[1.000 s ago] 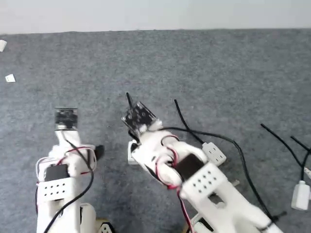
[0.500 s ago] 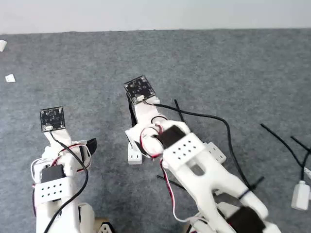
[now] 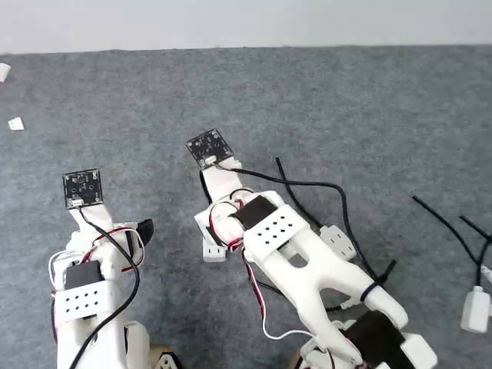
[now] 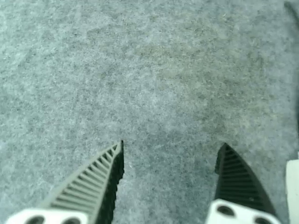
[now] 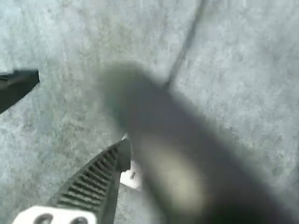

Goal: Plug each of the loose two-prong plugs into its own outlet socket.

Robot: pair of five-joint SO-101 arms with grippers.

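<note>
Connector (image 3: pixel 213 247) lies just beside the right jaws, their state untellable; left jaws gape over carpet (image 4: pixel 149 70).

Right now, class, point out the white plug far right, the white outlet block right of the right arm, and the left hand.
white plug (image 3: pixel 475 309), high view, its body's middle.
outlet block (image 3: pixel 338 241), high view, its top face.
left hand (image 4: pixel 172 145), left wrist view, midway between fingertips.
</note>
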